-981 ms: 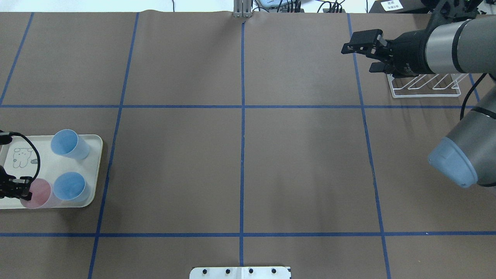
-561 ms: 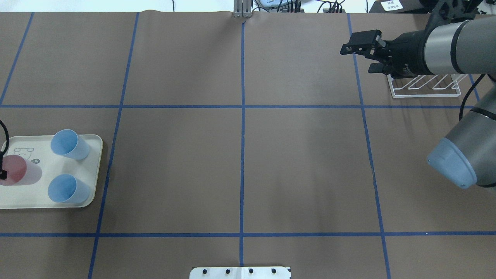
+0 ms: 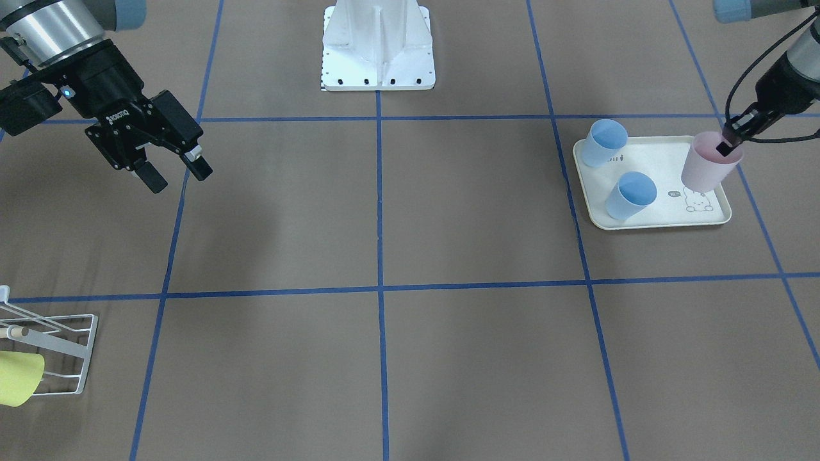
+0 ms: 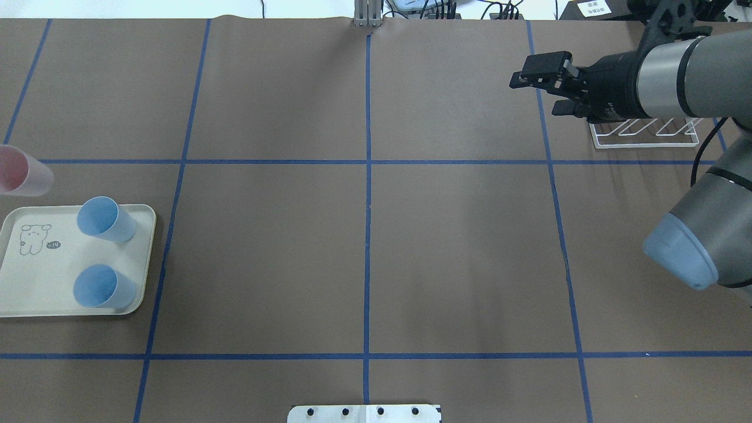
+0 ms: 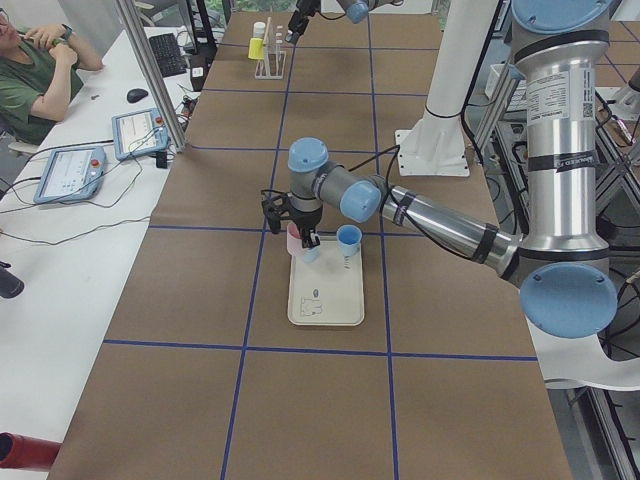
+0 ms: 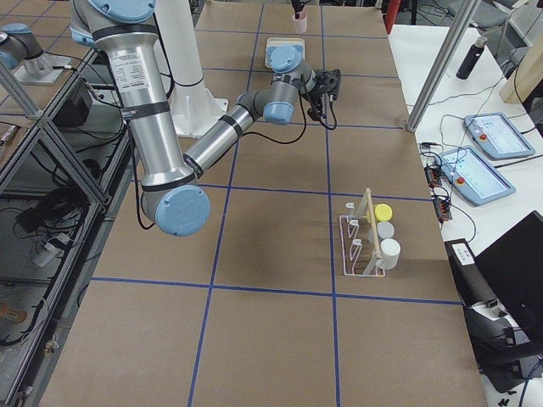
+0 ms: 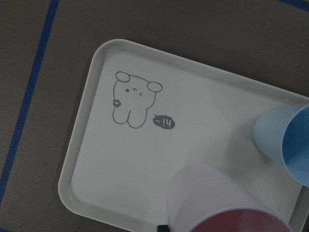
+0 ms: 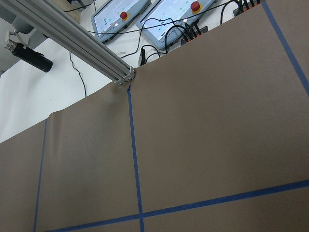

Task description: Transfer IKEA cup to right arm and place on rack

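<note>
The slim-fingered black left gripper [image 3: 730, 139] is clamped on the rim of a translucent pink plastic cup [image 3: 706, 168], one finger inside the mouth and the other outside the wall; the pink plastic cup hangs mouth-up, slightly tilted, raised over one short end of a cream rectangular tray with a rabbit drawing [image 3: 660, 223]; in the left wrist view the tray lies below the cup's pale base, the rabbit drawing [image 7: 130, 99] uncovered; two light-blue plastic cups [image 3: 606, 142] [image 3: 631, 195] stand on the tray along the short end that faces the middle of the table, apart from each other and from the pink plastic cup; the silver-grey right arm [image 4: 675, 88] reaches out well apart from the tray, across the table, and its bulky black right gripper [image 3: 174, 171] hangs in the air with both short fingers spread and nothing between them; the white wire dish rack [image 6: 367, 233] sits at the end of the table opposite the tray, farther from the tray than the right gripper is; a yellow cup [image 3: 16, 378] lies in the white wire dish rack.
</note>
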